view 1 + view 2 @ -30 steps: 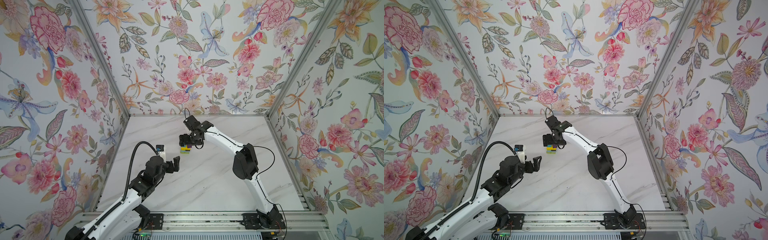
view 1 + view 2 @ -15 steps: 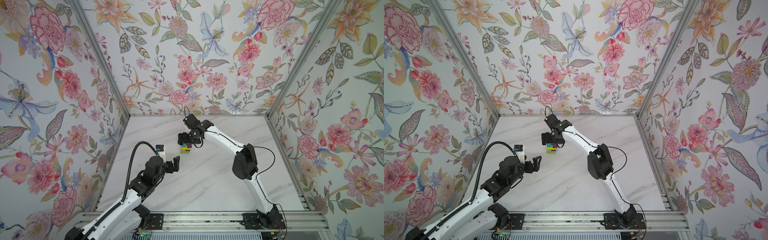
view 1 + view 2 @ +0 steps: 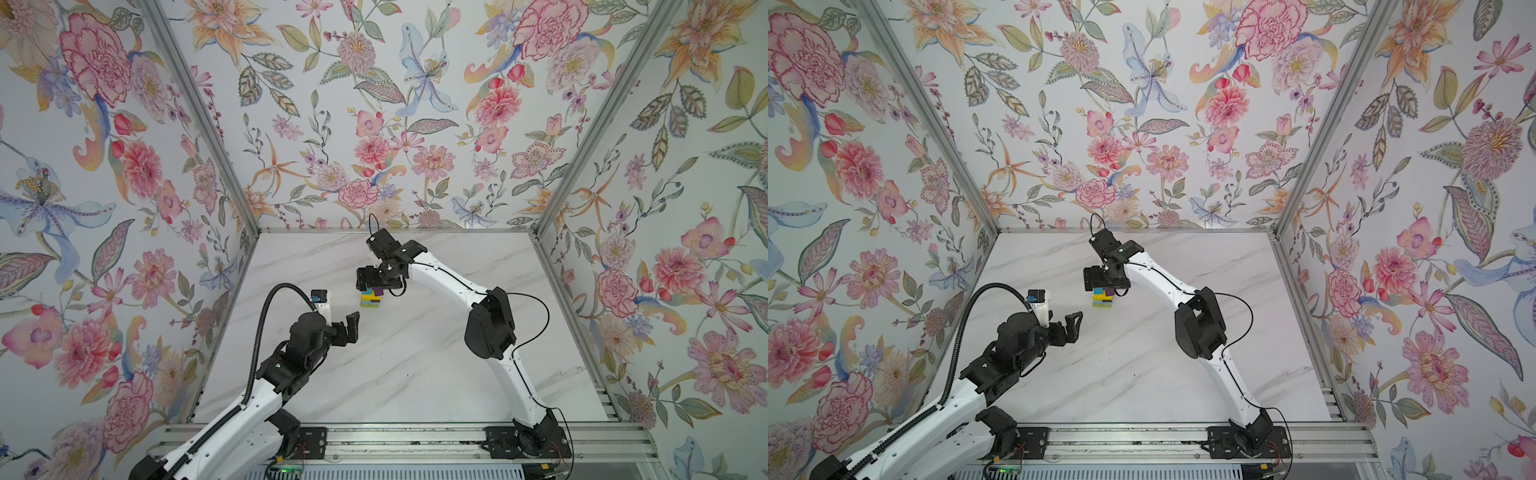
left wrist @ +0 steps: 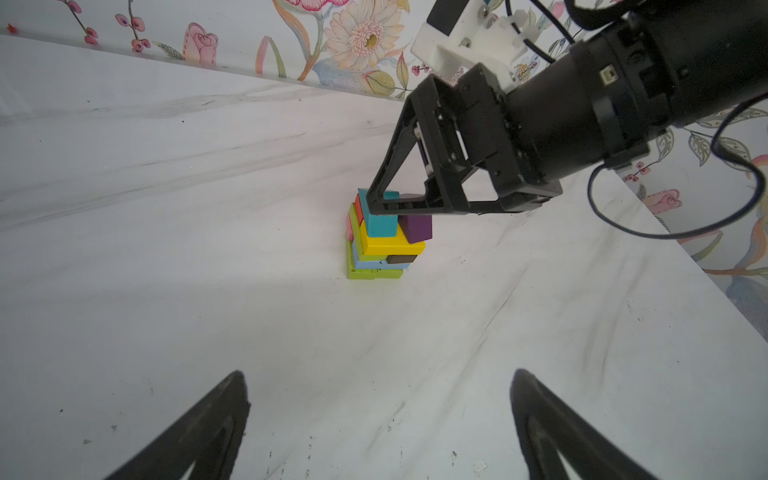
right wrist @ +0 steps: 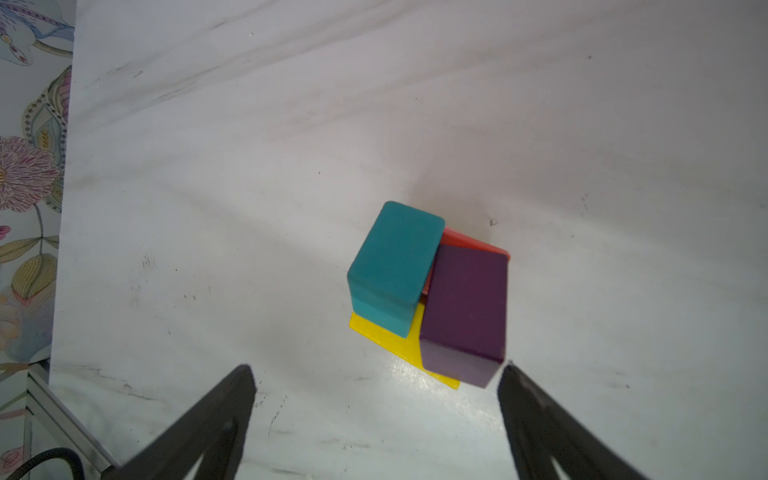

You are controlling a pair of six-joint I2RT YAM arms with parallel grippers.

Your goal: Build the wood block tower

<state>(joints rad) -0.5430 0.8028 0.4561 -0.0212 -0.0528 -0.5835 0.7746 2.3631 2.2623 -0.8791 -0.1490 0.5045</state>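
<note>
The tower (image 3: 371, 297) (image 3: 1102, 297) stands mid-table as a small column of wood blocks. In the left wrist view the tower (image 4: 384, 243) shows a lime green base, light blue and brown above it, then yellow. A teal block (image 5: 395, 266) and a purple block (image 5: 465, 307) lie skewed on top, over yellow (image 5: 401, 338) and red (image 5: 473, 246). My right gripper (image 3: 368, 286) (image 5: 376, 374) hovers open just above the top layer, with one fingertip close to the purple block's corner and nothing held. My left gripper (image 3: 343, 321) (image 4: 378, 378) is open and empty, short of the tower.
The marble table (image 3: 415, 365) is boxed in by floral walls on three sides. A metal rail (image 3: 395, 436) runs along its front edge. The right arm's elbow (image 3: 488, 328) arches over the table's right half.
The right gripper has drifted very slightly leftward over the tower. The left arm and the blocks have not moved.
</note>
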